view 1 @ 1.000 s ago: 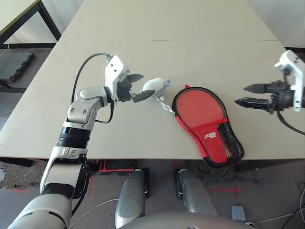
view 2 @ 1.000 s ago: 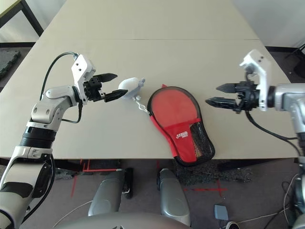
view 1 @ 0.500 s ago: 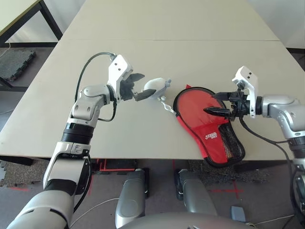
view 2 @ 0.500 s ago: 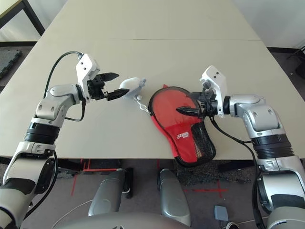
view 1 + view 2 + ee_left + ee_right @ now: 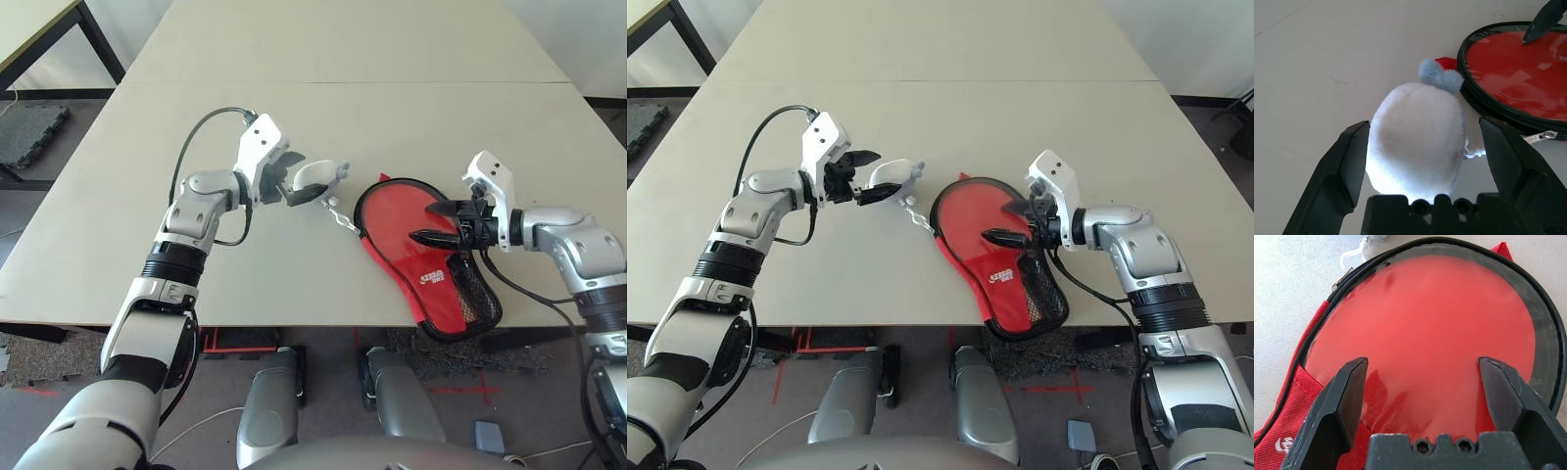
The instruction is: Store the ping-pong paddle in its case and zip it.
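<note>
The red case (image 5: 437, 281) lies flat near the table's front edge, its black mesh pocket (image 5: 476, 289) toward me. Inside its black zipper rim shows a smooth round red face (image 5: 1435, 328), seemingly the ping-pong paddle; no handle is visible. My right gripper (image 5: 423, 221) hovers open just over that round face, fingers (image 5: 1347, 391) spread wide with nothing between them. A small grey-white plush (image 5: 319, 176) sits left of the case, joined to its zipper by a short chain (image 5: 343, 218). My left gripper (image 5: 294, 178) is open, its fingers (image 5: 1349, 161) flanking the plush.
The pale table (image 5: 343, 108) stretches far behind the case, with a seam across it. The case's narrow end reaches slightly past the front edge. Another table (image 5: 29, 29) stands off to the far left, floor and dark mats beyond.
My right arm has swung in from the far right and now hangs over the case's round part. My left gripper has crept forward, so its fingers now flank the plush.
</note>
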Robot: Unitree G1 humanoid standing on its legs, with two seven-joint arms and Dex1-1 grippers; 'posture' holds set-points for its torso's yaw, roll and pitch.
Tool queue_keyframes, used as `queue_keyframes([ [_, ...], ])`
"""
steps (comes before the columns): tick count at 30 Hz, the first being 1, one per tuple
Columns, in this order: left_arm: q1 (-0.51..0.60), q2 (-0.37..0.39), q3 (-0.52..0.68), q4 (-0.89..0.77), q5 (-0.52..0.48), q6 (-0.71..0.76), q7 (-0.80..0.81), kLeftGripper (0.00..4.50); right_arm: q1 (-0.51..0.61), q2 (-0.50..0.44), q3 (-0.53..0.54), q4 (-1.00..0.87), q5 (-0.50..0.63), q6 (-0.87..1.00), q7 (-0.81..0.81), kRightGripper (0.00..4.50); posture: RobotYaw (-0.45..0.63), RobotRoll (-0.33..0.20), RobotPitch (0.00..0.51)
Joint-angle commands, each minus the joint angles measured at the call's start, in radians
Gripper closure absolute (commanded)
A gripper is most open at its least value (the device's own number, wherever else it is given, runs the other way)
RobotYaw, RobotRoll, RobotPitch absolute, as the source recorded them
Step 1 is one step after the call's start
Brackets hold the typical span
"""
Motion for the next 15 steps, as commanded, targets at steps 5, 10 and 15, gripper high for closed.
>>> queue_keyframes([
  [5,-0.015,-0.014,-0.056,0.06,0.05,-0.008,-0.028,0.0,0.024,0.024,0.028,0.038,-0.023,0.015,-0.019,0.03,0.05,0.0,0.175],
  [10,-0.058,-0.028,-0.074,0.151,0.114,-0.049,0.022,1.73,0.034,0.031,0.027,0.036,-0.025,0.01,-0.028,0.0,0.04,0.0,0.172],
  [15,-0.119,-0.044,-0.098,0.253,0.187,-0.141,0.077,3.59,0.053,0.04,0.021,0.021,-0.021,0.014,-0.045,0.0,0.04,0.0,0.166],
])
